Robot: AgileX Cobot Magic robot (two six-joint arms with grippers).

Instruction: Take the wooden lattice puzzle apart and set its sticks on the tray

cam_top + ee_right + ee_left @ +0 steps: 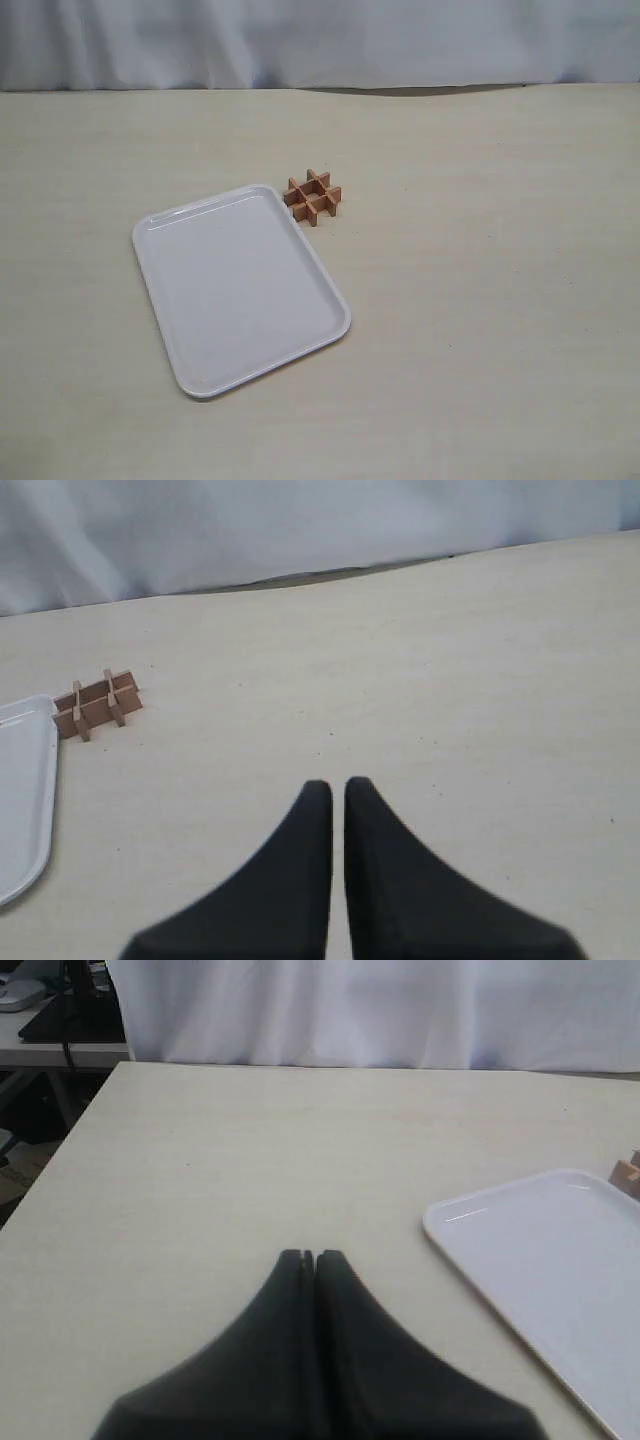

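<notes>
The wooden lattice puzzle (312,195), a small reddish-brown hash-shaped grid with its slats interlocked, lies on the table just off the far right corner of the tray (240,290). The tray is white, flat and holds nothing. Neither gripper shows in the exterior view. My left gripper (309,1256) is shut and holds nothing, hovering over bare table with the tray (560,1260) to one side and a sliver of the puzzle (628,1172) beyond it. My right gripper (338,785) is shut with a hairline gap, well short of the puzzle (97,703) and the tray's corner (22,790).
A white cloth backdrop (320,40) hangs along the table's far edge. The left wrist view shows the table's side edge (60,1150), with a dark desk and clutter (50,1015) beyond it. The tabletop (500,300) is pale beige.
</notes>
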